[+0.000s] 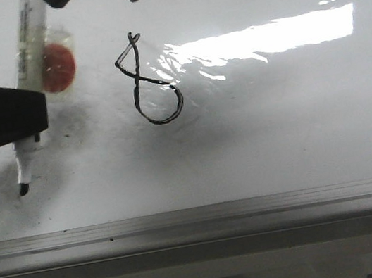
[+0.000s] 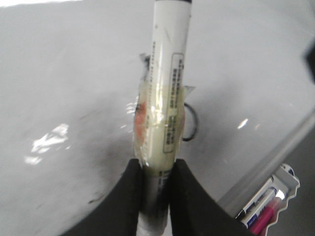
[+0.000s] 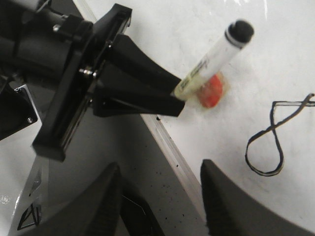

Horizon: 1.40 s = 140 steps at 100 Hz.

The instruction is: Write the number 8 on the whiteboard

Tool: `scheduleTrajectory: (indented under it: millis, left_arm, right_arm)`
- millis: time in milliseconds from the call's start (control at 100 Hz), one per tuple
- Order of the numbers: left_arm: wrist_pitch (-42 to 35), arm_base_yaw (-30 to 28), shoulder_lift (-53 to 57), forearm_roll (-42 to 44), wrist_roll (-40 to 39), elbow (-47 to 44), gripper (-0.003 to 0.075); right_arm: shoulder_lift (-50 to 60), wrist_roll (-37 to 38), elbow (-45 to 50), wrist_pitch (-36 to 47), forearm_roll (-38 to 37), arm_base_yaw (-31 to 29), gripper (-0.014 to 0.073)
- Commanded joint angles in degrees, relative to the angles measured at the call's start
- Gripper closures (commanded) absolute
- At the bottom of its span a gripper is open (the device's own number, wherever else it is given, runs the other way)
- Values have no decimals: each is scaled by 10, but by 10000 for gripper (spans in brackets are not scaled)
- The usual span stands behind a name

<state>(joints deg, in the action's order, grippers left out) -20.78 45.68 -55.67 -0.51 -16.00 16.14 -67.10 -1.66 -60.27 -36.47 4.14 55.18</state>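
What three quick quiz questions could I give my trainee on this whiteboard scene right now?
1. True or false: the left gripper is shut on the marker pen.
2. Which is drawn on the whiteboard? A) a closed number 8 B) a number 3 C) nothing yet
3. Fill in: in the front view, the pen's black tip sits to the ____ of the figure.

Key
1. True: its two black fingers clamp the barrel. The right gripper stands open, holding nothing.
2. A: both loops are closed, the upper one narrower.
3. Left, well apart from the ink line.
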Motion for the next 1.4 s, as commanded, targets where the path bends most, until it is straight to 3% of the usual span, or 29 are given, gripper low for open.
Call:
scheduleTrajectory:
  millis: [0,520,590,710,810,930,1050,1120,1190,1300,1390]
  left_arm:
    - [-14,-1,0,-99,-8,16,741]
    - [-10,-1,-28,-110,-18,16,721]
    - [-10,-1,-28,-110,-18,16,640]
    - [-11,-1,-28,-110,-18,16,415]
    - [-15,-1,-25,-110,-18,16,342]
    - [-14,-1,-3,-110,-18,16,343]
    - [1,-1,38,-110,-18,16,344]
    - [12,-1,69,-108,-16,16,359]
    - [26,-1,103,-91,-15,16,461]
    - [31,-1,155,-31,-15,2,734]
    - [25,-1,200,-17,-13,-21,741]
  right_arm:
    - [10,1,-19,29,3,0,269]
    - [10,2,-19,12,12,0,269]
    - [10,2,-19,12,12,0,269]
    - [10,2,-19,12,12,0,279]
    - [12,2,-19,12,12,0,321]
    - [28,2,-17,13,-2,0,452]
    - [63,2,-6,19,-36,0,667]
    - [93,2,12,34,-45,0,656]
    - [128,2,39,52,-55,0,657]
    - [194,2,112,114,-57,0,657]
    - [263,2,190,176,-74,0,657]
